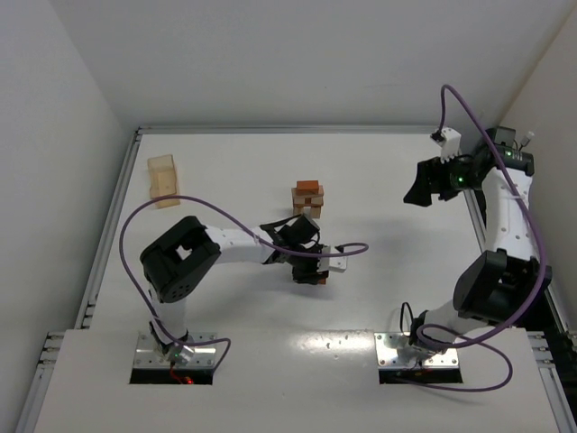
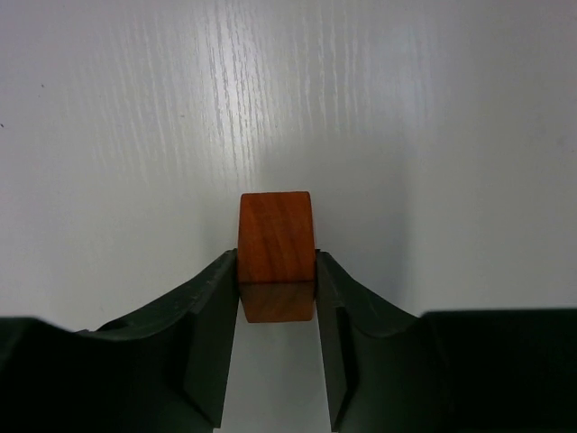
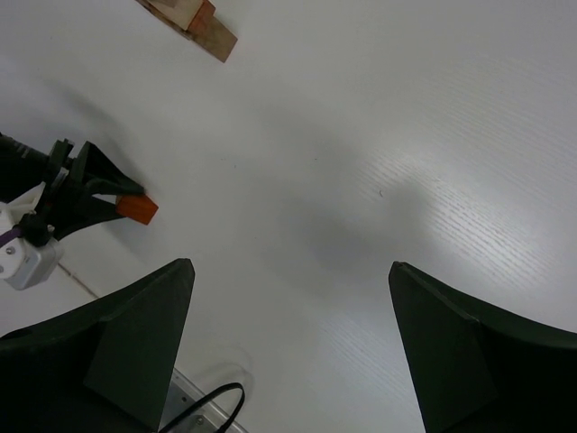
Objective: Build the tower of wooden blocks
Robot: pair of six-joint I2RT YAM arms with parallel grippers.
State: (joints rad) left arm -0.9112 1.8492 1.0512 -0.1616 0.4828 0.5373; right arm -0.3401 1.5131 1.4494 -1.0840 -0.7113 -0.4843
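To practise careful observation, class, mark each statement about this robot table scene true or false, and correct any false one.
1. The left gripper has a reddish-brown wooden block between its fingers. True.
2. The right gripper holds a block. False: its jaws stand open and empty.
3. The small wooden block tower stands on the white table. True.
4. The pale tan wooden box touches the tower. False: it stands apart, near the table's left edge.
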